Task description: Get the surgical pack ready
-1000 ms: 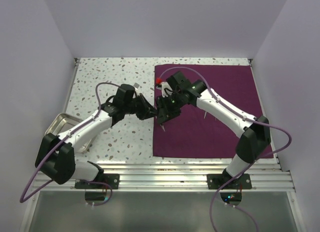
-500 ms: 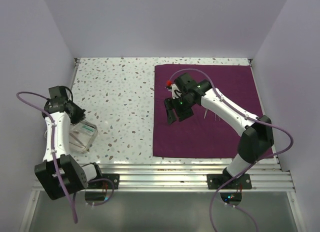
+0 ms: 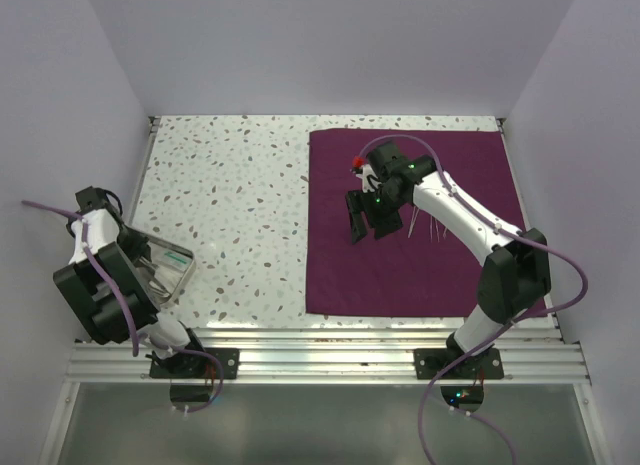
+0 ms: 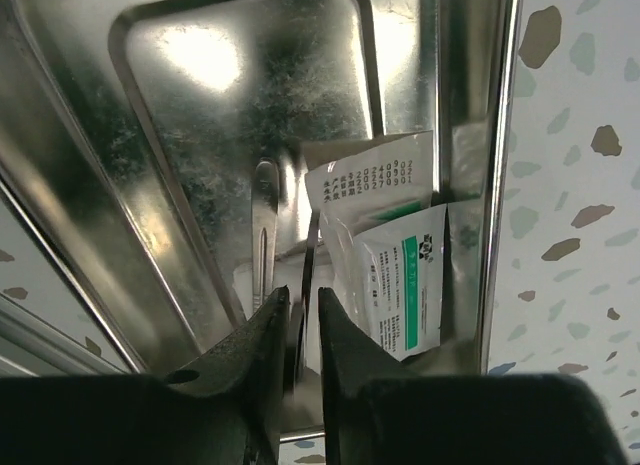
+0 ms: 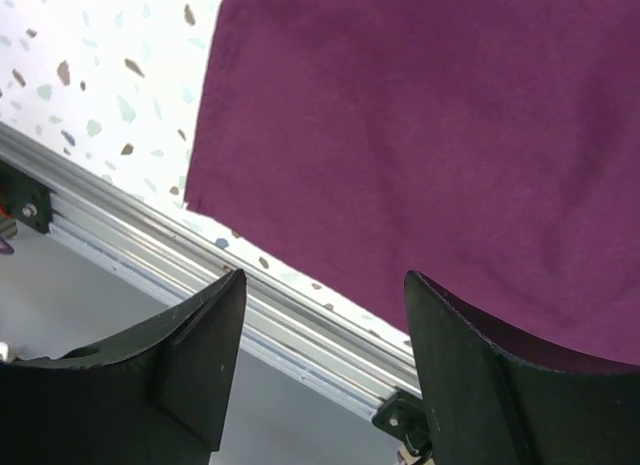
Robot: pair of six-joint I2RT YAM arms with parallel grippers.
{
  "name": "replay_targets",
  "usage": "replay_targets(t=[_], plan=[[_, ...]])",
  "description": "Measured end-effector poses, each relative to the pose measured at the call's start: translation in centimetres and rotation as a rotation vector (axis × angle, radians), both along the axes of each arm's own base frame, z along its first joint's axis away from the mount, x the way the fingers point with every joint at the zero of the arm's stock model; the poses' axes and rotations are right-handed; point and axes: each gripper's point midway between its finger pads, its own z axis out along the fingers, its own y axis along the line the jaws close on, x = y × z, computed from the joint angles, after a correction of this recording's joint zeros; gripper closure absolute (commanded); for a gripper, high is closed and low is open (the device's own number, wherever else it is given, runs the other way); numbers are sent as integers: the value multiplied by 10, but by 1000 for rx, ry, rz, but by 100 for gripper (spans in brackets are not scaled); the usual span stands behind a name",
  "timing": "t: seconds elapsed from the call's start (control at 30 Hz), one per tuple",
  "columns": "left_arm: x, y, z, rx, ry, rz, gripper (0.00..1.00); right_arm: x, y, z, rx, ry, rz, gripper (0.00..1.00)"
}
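The surgical pack, a dark-purple cloth (image 3: 440, 275), lies flat on the right half of the table, and its near left corner shows in the right wrist view (image 5: 420, 115). Thin steel instruments (image 3: 421, 225) rest on it. My right gripper (image 3: 362, 223) hovers over the cloth's left part; its jaws (image 5: 322, 275) stand wide open with nothing between them. My left gripper (image 4: 304, 305) is down in the steel tray (image 4: 200, 105), jaws drawn in on a thin steel instrument (image 4: 312, 250) standing on edge between them.
The tray (image 3: 186, 263) sits at the table's near left, under the folded left arm. It also holds white gauze packets (image 4: 395, 285) and another steel instrument (image 4: 263, 235). An aluminium rail (image 3: 330, 335) runs along the near edge. Walls close in on both sides.
The left arm swung from the cloth's left edge back to the tray. The right gripper opened and drifted slightly right over the cloth.
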Motion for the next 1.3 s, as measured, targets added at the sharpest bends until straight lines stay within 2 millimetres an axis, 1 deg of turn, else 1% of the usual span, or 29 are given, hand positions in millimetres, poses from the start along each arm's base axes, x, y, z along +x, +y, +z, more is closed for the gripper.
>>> replay_targets(t=[0.03,0.07,0.13,0.17,0.23,0.27,0.33,0.4,0.47,0.53,0.67,0.77,0.9,1.0,1.03,1.13,1.3], plan=[[1,0,-3,-10,7,-6,72,3,-4,-1,-9,-1,-15,31],[2,-1,-6,-19,11,-11,62,7,-8,-3,-23,-4,-31,32],[4,-1,-8,-30,13,-18,50,16,-17,-9,-58,-4,-70,34],[5,-1,-8,-32,11,-18,37,22,-21,-13,-78,-5,-90,37],[7,-1,-7,-35,6,-17,29,35,-31,-21,-114,-3,-138,39],[8,-1,-6,-36,3,-16,28,40,-36,-24,-130,-2,-159,40],[11,-4,-5,-45,-7,-22,28,55,-52,-33,-169,1,-223,42],[14,-8,-4,-49,-16,-35,28,70,-73,-44,-211,6,-293,43],[21,-18,0,-53,-31,-65,28,83,-98,-56,-260,12,-363,44],[33,-31,9,-54,-63,-105,30,91,-119,-66,-305,23,-417,44],[62,-69,34,-69,-169,-237,35,102,-163,-85,-382,46,-502,43],[77,-97,50,-98,-252,-334,38,112,-186,-92,-413,53,-531,39],[90,-142,57,-176,-324,-469,43,130,-202,-96,-417,29,-545,39],[88,-171,54,-249,-346,-544,48,142,-203,-100,-414,13,-540,41],[86,-179,52,-270,-344,-564,52,145,-203,-101,-413,10,-539,43],[82,-196,50,-310,-345,-612,53,146,-202,-110,-417,20,-534,46],[78,-225,60,-355,-387,-703,54,146,-204,-121,-423,37,-533,53]])
